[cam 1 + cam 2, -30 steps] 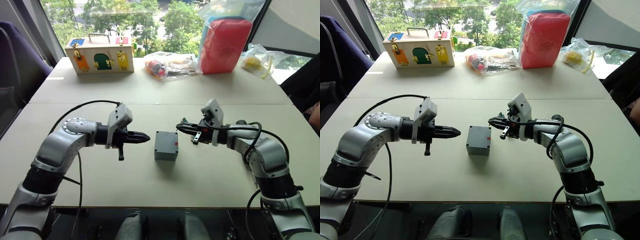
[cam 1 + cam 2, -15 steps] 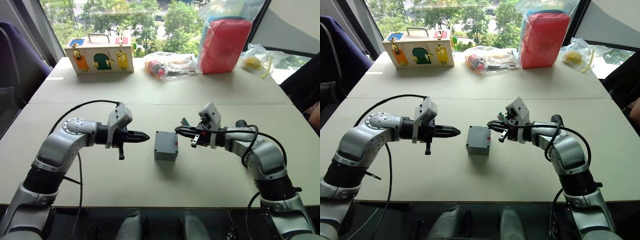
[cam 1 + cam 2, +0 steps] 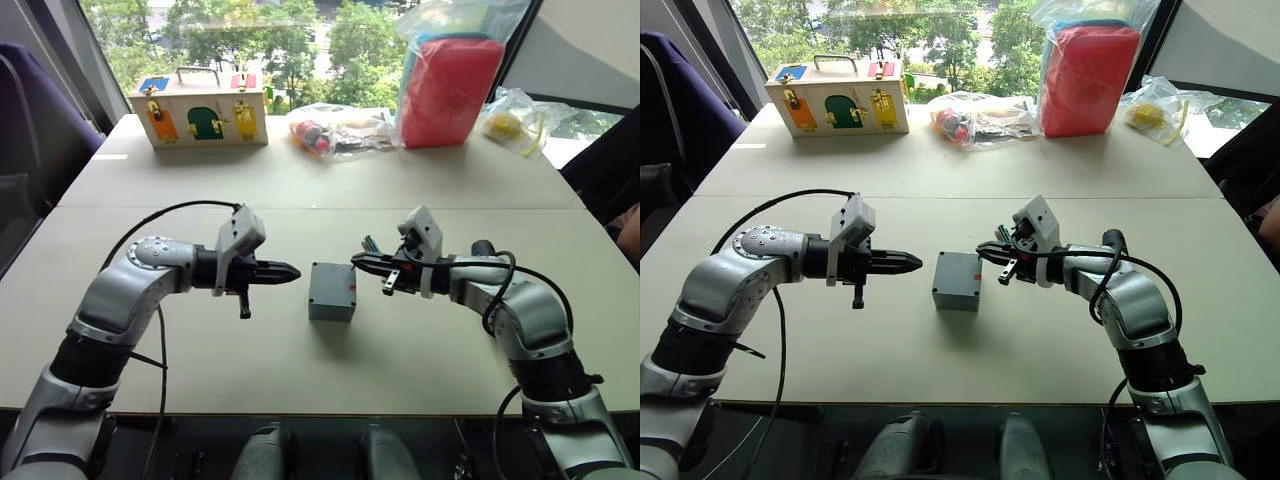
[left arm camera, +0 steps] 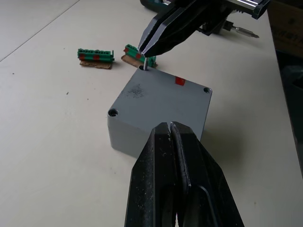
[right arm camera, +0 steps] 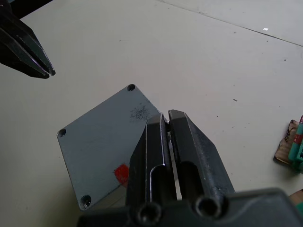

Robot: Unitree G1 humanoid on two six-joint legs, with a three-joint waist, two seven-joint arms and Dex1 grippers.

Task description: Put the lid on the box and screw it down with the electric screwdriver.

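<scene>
Grey box [image 3: 332, 291] lidded, left gripper [image 3: 293, 270] jaws together, right gripper [image 4: 144, 48] pinching one screw [image 4: 145, 66].

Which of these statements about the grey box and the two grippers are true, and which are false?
1. The lid already sits on the box. True.
2. The left gripper holds the electric screwdriver. False: its fingers are shut on nothing and point at the box from the side.
3. The right gripper has its tips just above a corner hole of the lid. True; a thin pale piece, perhaps a screw, sticks out below them.
4. The green connector pieces lie on top of the lid. False: they lie on the table, beyond the box.
</scene>
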